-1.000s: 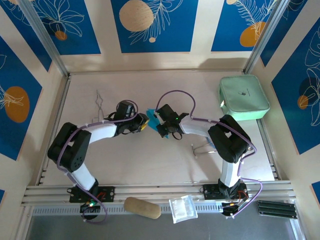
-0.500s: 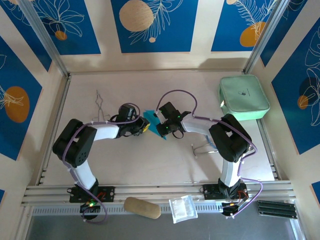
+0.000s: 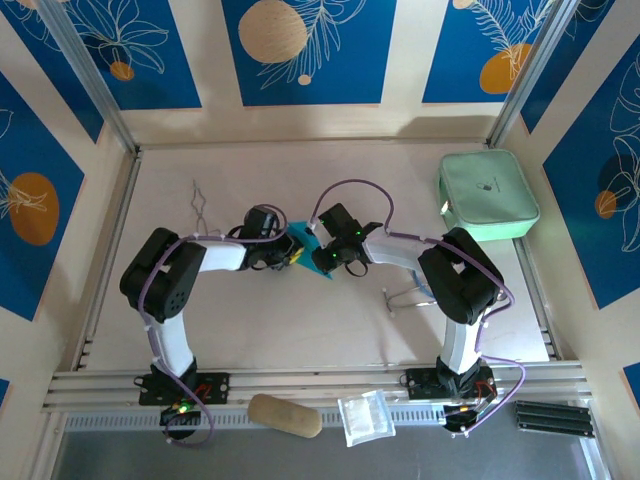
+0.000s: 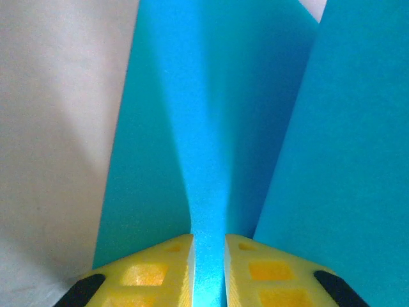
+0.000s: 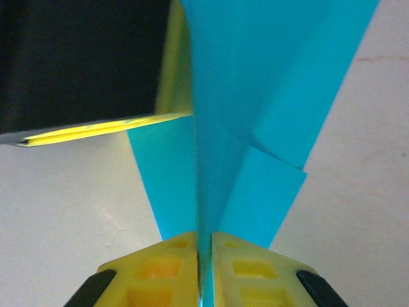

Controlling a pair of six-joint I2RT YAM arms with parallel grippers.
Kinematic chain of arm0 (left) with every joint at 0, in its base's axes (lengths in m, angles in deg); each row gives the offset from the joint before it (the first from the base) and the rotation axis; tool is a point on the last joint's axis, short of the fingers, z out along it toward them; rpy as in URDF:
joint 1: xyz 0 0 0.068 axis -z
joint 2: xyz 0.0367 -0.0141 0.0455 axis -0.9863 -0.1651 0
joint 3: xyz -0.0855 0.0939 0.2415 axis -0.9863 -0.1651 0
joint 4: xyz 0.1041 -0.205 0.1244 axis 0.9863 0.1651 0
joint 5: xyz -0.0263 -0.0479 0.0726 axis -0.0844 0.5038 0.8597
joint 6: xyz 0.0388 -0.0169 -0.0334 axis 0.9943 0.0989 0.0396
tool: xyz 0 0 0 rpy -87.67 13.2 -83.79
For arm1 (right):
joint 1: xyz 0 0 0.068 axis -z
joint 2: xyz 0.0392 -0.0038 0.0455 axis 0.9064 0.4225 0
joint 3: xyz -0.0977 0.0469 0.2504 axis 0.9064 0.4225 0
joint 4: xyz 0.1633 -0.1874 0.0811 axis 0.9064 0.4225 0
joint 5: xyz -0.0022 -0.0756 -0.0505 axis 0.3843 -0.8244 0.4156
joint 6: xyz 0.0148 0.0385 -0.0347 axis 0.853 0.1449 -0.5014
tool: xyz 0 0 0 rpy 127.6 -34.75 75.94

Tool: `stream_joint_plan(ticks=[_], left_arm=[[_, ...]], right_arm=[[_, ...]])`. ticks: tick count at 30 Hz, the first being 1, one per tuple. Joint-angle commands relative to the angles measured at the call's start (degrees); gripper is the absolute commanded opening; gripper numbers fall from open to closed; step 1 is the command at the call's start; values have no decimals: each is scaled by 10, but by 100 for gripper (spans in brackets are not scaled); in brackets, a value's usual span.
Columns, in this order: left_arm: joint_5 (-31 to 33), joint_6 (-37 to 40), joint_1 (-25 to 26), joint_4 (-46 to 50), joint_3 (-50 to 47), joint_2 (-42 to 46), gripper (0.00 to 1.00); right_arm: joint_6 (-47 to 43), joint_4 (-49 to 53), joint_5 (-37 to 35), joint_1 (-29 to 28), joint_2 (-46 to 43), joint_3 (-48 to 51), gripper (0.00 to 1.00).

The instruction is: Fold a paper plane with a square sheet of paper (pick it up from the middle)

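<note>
From above, your left gripper [image 3: 283, 252] and right gripper [image 3: 320, 250] meet nose to nose over the middle of the table [image 3: 250, 330], with the folded teal paper [image 3: 300, 238] caught between them. One corner pokes out toward the near edge.

On the left wrist camera, the yellow fingers [image 4: 160, 268] stand narrow, with a raised fold of the paper [image 4: 217, 128] running down into the slit between them. It looks held, but only lightly.

On the right wrist camera, the fingers [image 5: 239, 268] are pressed almost together on a thin edge of the paper [image 5: 255, 96], and the flaps fan out beyond. The other gripper's dark body sits just beside it.

If you pull the arms apart, the thin paper could tear at a crease. If you twist one wrist, the fold could skew. The looser left hold may let the paper slip. The fingers are so near each other that they could collide.

The table is pale, smooth wood. Blue printed panels [image 3: 300, 50] wall it in, and a mint pouch [image 3: 487, 193] lies well apart at the far right.
</note>
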State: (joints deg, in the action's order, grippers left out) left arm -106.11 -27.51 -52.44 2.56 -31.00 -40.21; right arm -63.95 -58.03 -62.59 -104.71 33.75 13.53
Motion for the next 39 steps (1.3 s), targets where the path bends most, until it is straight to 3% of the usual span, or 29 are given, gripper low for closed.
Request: stream_joint_plan(ticks=[1,10,25,39], left_arm=[[0,5,5,30,7,-16,20],[2,6,6,33,-3,-19,21],[0,6,8,31,-4,-19,22],[1,4,8,31,-5,-17,22]], right_arm=[[5,3,-49,-9,8,-3,17],[12,-4,-115,-32,14,-4,23],[3,-11,-134,-47,28,-10,30],[-1,-12,-106,-46,29,-10,16]])
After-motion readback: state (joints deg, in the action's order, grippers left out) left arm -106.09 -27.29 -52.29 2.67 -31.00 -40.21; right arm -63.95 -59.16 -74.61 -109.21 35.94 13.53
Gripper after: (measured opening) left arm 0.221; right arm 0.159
